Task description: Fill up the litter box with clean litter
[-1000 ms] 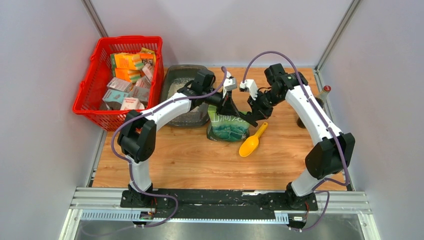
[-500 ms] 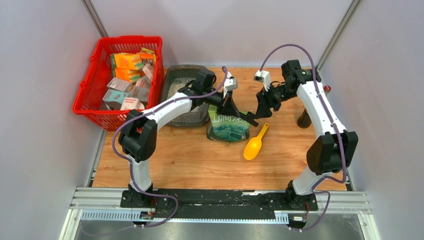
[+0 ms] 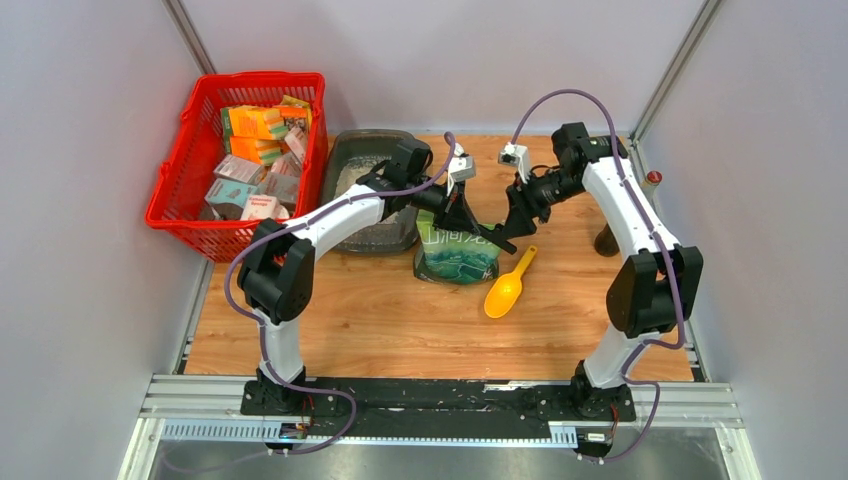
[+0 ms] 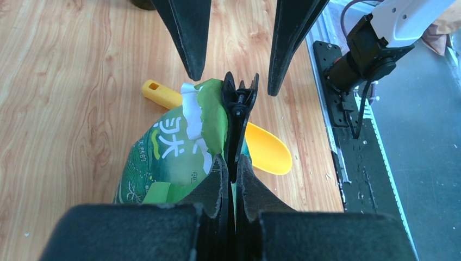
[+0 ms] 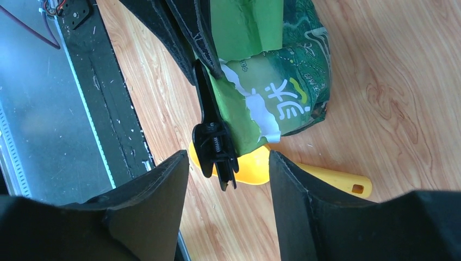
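- Top external: we're at the bag-opening step, by my reading. The green bag [image 3: 458, 258] stands mid-frame on the table, and a black clip [image 3: 487, 235] seals its top. The litter box [image 3: 350, 140] sits upper centre, just beside the red basket [image 3: 260, 78], with a little clean litter [image 3: 351, 176] pale inside it. A yellow scoop [image 3: 505, 288] lies right of the bag.
- Top external, again: the left gripper [image 3: 468, 226] is down on the bag's top. The right gripper [image 3: 503, 238] hovers at the clip.
- Left wrist: this gripper's fingers [image 4: 217, 179] are pressed fully together, pinching the bag's folded top right at the clip's near end. Whether they catch the clip bar too, I cannot tell.
- Right wrist: the fingers [image 5: 157, 201] stand about half spread, one either side of the clip's spring end, touching nothing and holding nothing.
- Next call: close squarely on the clip's handles, squeeze, and draw it off while the left steadies the bag. A glancing pinch could twist the clip or tip the bag.
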Controlling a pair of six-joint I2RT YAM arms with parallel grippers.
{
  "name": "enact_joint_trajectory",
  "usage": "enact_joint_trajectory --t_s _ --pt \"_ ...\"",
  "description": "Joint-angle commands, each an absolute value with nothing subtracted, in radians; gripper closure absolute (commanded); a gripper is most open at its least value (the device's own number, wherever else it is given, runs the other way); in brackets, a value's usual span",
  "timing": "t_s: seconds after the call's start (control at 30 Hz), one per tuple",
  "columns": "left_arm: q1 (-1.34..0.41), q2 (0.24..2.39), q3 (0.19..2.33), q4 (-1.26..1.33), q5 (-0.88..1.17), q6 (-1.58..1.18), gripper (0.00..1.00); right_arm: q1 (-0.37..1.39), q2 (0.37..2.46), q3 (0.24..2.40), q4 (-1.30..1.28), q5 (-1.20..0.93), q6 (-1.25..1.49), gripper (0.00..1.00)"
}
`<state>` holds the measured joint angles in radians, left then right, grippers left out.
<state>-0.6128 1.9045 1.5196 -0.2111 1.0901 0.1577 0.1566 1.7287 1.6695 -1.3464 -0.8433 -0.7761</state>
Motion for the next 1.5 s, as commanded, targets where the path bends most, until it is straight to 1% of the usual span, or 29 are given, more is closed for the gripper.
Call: enact_joint_trajectory --t_s 0.0,0.13,0.17,0.2,0.37,0.47,0.53,0.57,0.6,0.63,0.67,0.73,0.8,0.97,1.07,1.17,1.2,1.27,1.3,1.4,1.47 --pt "-0.632 1.917 1.565 -0.176 1.143 0.133 1.00 0.173 1.741 1.703 -1.405 -0.867 -0.802 0.42" --pt "-0.632 1.919 1.566 -0.173 1.140 0.127 1.00 0.184 1.741 1.698 -1.402 -0.853 -0.802 0.44" --pt "-0.634 1.919 1.566 -0.173 1.140 0.126 1.00 0.187 1.741 1.697 -1.401 -0.851 -0.801 0.46" --pt "-0.634 1.919 1.568 -0.170 1.138 0.124 1.00 0.187 1.741 1.697 -1.399 -0.847 -0.796 0.49" --pt "-0.634 1.924 1.568 -0.160 1.137 0.104 1.00 0.189 1.738 1.697 -1.397 -0.836 -0.795 0.52" --pt "-0.632 1.927 1.571 -0.156 1.134 0.101 1.00 0.190 1.738 1.694 -1.397 -0.831 -0.799 0.55" --pt "-0.632 1.928 1.572 -0.153 1.131 0.097 1.00 0.190 1.738 1.697 -1.405 -0.844 -0.807 0.63" --pt "-0.634 1.928 1.575 -0.152 1.126 0.097 1.00 0.192 1.740 1.700 -1.413 -0.850 -0.818 0.70" --pt "-0.634 1.928 1.574 -0.152 1.121 0.094 1.00 0.192 1.740 1.701 -1.420 -0.857 -0.825 0.91" --pt "-0.632 1.928 1.574 -0.153 1.099 0.089 0.91 0.192 1.738 1.704 -1.427 -0.857 -0.828 0.98" --pt "-0.632 1.928 1.577 -0.156 1.091 0.080 0.83 0.190 1.733 1.706 -1.430 -0.853 -0.836 1.00" --pt "-0.630 1.922 1.577 -0.172 1.078 0.095 0.68 0.186 1.715 1.713 -1.456 -0.841 -0.857 1.00" --pt "-0.626 1.913 1.577 -0.190 1.078 0.106 0.64 0.167 1.698 1.733 -1.479 -0.833 -0.891 1.00" --pt "-0.611 1.895 1.562 -0.215 1.083 0.136 0.62 0.112 1.694 1.854 -1.640 -0.819 -0.982 1.00" --pt "-0.607 1.893 1.555 -0.232 1.083 0.155 0.63 0.098 1.666 1.876 -1.663 -0.805 -1.012 1.00" --pt "-0.606 1.898 1.554 -0.235 1.077 0.161 0.65 0.098 1.646 1.884 -1.664 -0.790 -1.043 1.00" --pt "-0.607 1.899 1.554 -0.229 1.077 0.164 0.72 0.097 1.637 1.881 -1.663 -0.784 -1.054 1.00" --pt "-0.609 1.896 1.552 -0.219 1.058 0.172 0.81 0.101 1.628 1.870 -1.664 -0.758 -1.101 1.00" --pt "-0.609 1.893 1.549 -0.215 1.054 0.173 0.88 0.106 1.614 1.853 -1.664 -0.743 -1.123 1.00" --pt "-0.611 1.876 1.543 -0.207 1.025 0.186 0.97 0.123 1.588 1.832 -1.664 -0.697 -1.204 1.00" --pt "-0.612 1.859 1.529 -0.201 1.016 0.207 1.00 0.144 1.559 1.806 -1.666 -0.658 -1.256 1.00"
